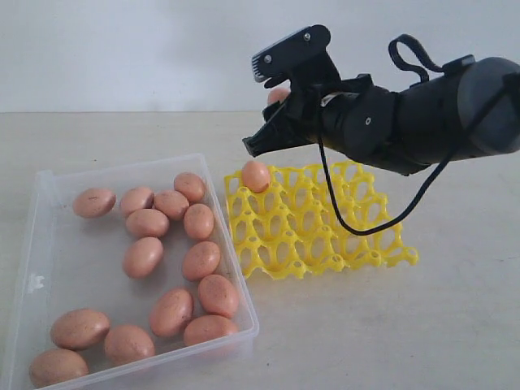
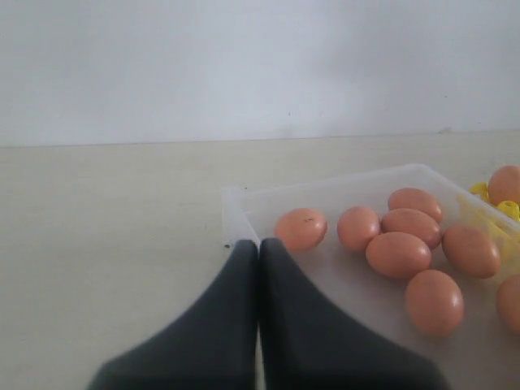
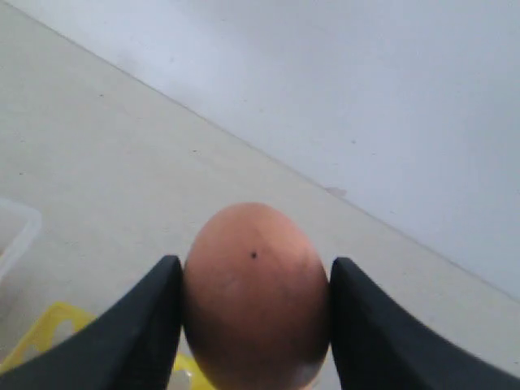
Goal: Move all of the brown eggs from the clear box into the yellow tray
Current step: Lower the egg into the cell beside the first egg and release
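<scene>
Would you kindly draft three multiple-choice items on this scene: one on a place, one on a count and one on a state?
1. Where in the yellow tray does the seated egg rest?
A) a middle cup
B) a corner cup beside the clear box
C) the edge farthest from the box

2. How many eggs sit in the tray?
A) none
B) one
C) four

3. How is the right pincer?
A) open and empty
B) shut and empty
C) shut on a brown egg

Answers:
1 B, the egg sits at the tray's corner next to the box.
2 B, only one egg shows in its cups.
3 C, the pincer clamps the egg's two sides.
</scene>
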Available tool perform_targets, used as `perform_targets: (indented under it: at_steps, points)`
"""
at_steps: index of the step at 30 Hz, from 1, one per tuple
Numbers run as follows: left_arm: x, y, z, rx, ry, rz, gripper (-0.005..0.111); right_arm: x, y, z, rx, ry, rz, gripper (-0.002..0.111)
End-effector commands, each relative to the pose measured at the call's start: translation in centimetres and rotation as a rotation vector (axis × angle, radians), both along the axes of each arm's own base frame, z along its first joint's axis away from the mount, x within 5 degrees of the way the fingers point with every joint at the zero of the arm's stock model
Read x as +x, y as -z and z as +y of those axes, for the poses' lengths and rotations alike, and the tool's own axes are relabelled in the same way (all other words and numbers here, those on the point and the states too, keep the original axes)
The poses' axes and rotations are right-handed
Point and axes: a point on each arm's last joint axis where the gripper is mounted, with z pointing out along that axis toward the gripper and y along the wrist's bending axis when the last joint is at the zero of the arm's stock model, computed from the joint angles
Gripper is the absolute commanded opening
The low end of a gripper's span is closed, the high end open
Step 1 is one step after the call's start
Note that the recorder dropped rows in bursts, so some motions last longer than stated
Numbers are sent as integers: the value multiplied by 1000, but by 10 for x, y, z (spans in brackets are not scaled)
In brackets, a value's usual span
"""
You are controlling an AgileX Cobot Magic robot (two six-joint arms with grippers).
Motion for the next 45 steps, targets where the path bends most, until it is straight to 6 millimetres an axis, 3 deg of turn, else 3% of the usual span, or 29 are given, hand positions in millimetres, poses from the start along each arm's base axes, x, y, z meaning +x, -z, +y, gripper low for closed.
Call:
perform_targets:
  at_steps: [1,17,24,40,45]
  points:
    - [0,-1,0,-5,6,-7,-4,2,-6,-8,-10,53,-39,-1]
    - [0,-1,0,-5,6,-7,-4,1,29,-2,26,70,140,-1]
    - [0,-1,0,-5,6,-7,-4,-5,48,12,-12,27,181,-1]
    - [0,-1,0,-5,6,-7,-4,-3,47,9,-13,54,145,-1]
    - [0,-1,0,-5,6,-7,-4,-1,58,7,-26,63,174,-1]
